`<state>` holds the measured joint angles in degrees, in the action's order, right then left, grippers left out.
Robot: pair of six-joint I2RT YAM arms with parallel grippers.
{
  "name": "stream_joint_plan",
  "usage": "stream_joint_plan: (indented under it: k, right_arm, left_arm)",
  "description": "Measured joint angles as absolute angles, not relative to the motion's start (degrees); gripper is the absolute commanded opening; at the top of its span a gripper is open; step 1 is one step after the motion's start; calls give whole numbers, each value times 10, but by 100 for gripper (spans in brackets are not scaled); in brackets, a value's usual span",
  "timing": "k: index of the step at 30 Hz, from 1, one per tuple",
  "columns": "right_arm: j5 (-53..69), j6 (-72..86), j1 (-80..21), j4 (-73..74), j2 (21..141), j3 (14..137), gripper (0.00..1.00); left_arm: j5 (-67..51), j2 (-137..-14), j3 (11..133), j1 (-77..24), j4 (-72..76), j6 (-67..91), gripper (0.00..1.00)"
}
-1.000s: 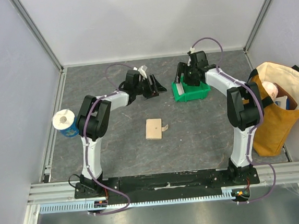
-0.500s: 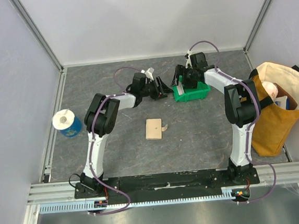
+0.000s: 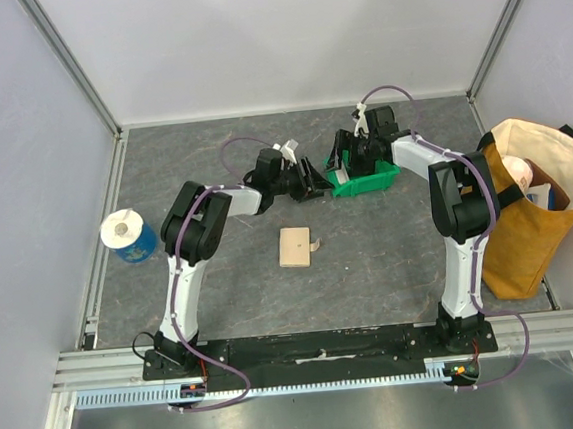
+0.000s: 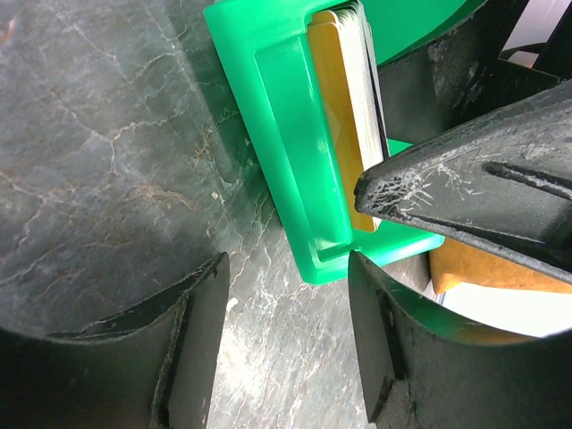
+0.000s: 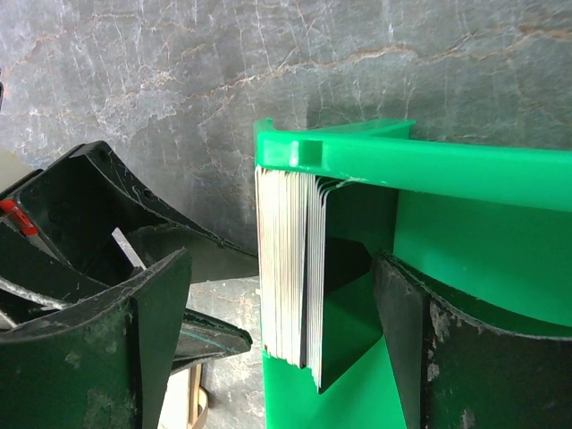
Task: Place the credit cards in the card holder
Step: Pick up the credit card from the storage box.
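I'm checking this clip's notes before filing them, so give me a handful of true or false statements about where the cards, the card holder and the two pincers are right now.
1. The credit cards stand on edge in a stack inside the green bin. True.
2. The left pincer holds the card holder. False: it lies on the table, apart from both pincers.
3. The right pincer is shut on one card. False: its jaws stand open on either side of the stack.
4. Both pincers are close to the green bin. True.
5. The tan bag stands on the left arm's side. False: it stands on the right arm's side.
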<state>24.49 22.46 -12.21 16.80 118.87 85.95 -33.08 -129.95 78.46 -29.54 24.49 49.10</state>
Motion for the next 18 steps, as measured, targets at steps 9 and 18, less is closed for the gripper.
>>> stream_joint_plan:
  k: [9,18]
  right_arm:
    - [267,225,-122,163,1187,848,80]
    - [283,225,-123,158,1167,848,77]
  left_arm:
    - [-330,-1295,774,-294,245,493,57]
    - [-329,-1294,774,-294,239,493,56]
